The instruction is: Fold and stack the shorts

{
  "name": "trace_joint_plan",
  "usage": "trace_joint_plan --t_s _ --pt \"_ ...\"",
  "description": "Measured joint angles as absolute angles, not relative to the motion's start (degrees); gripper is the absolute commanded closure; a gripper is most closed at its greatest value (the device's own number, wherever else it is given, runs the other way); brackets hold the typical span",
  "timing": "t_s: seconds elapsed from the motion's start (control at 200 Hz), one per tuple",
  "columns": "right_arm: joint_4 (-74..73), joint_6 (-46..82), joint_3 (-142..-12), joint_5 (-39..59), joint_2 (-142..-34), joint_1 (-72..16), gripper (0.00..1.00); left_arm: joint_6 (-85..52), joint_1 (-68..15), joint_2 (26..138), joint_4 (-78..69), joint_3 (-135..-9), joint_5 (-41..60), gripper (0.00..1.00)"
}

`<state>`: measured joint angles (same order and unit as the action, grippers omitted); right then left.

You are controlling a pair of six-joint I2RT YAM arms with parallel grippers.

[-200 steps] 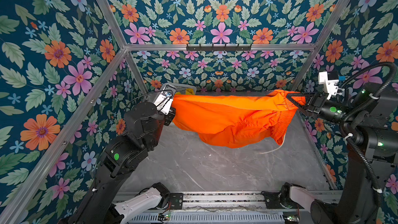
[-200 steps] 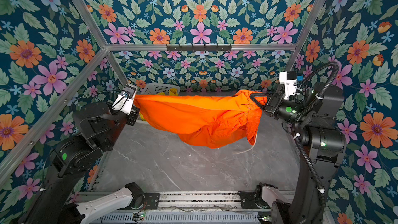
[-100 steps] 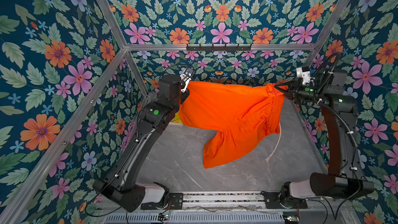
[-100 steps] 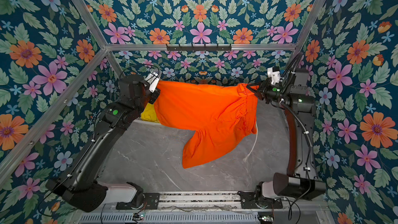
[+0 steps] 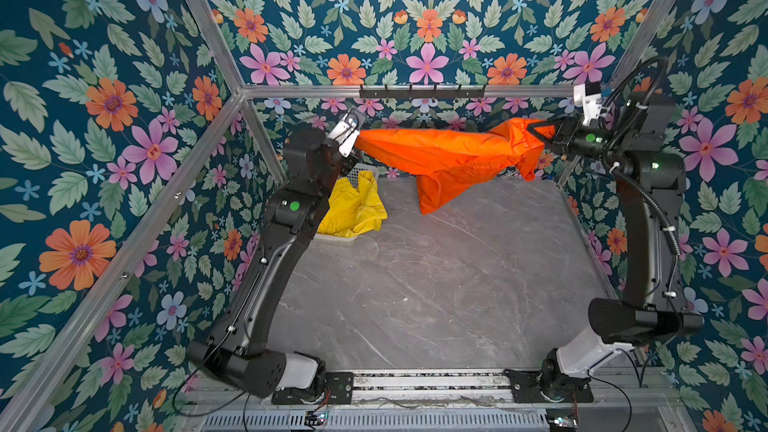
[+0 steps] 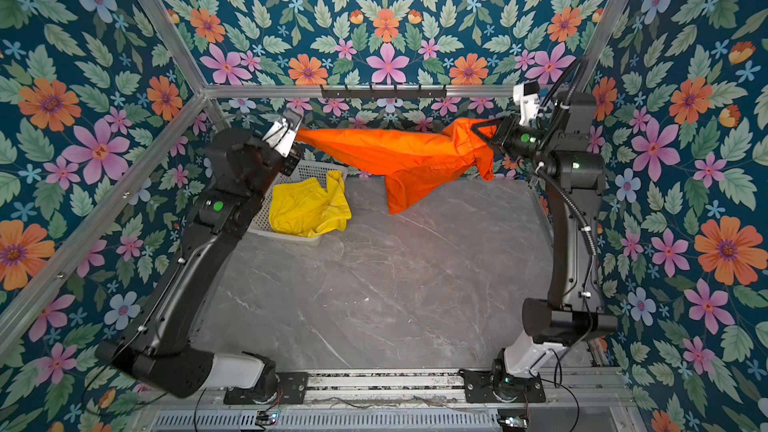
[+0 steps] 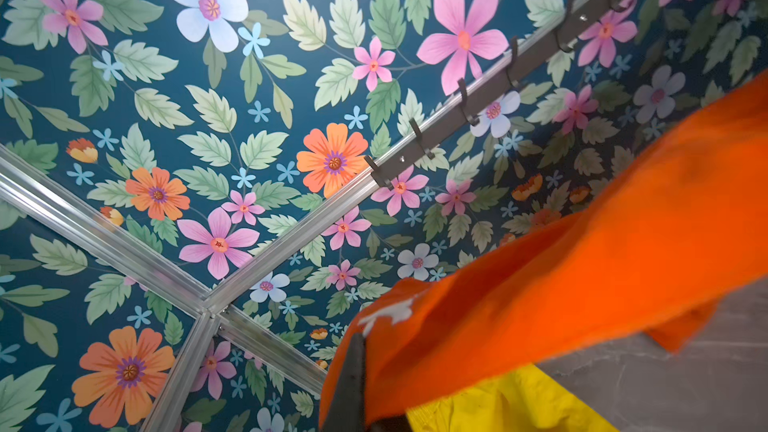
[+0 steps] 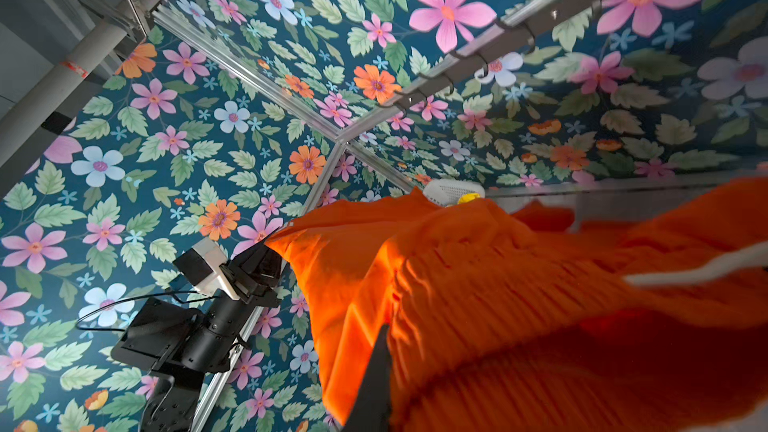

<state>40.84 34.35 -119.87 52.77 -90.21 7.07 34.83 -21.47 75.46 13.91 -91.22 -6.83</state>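
Both clamped on the orange shorts, your left gripper and right gripper have stretched them taut in the air beside the basket, lifting the drooping leg. Lay them flat next; yellow shorts wait in the basket.

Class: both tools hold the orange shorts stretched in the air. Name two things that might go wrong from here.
1. The left tool and right tool each pinch only a small bit of the orange shorts; thin fabric may slip free.
2. One leg hangs twisted towards the table, so lowering now may leave it bunched, or draped over the white basket holding the yellow shorts.
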Motion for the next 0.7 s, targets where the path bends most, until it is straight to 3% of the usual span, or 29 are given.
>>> trace_joint_plan --t_s 0.19,0.355,0.645,0.7 --pt "38.6 33.6 -88.2 53.6 -79.7 12.3 1.0 33.9 -22.5 63.9 11.7 -65.2 1.9 1.0" --pt "41.0 29.9 -69.7 52.6 -76.3 14.2 1.0 32.7 -27.8 63.2 12.2 -49.1 4.6 1.0" --pt "48.6 25.0 -54.2 45.4 -74.3 14.3 1.0 34.7 -34.5 67.2 18.2 -42.5 5.6 1.0" --pt "50.5 24.4 -52.6 43.4 -74.0 14.3 0.96 34.9 -35.4 67.8 19.8 -42.5 6.2 0.95"
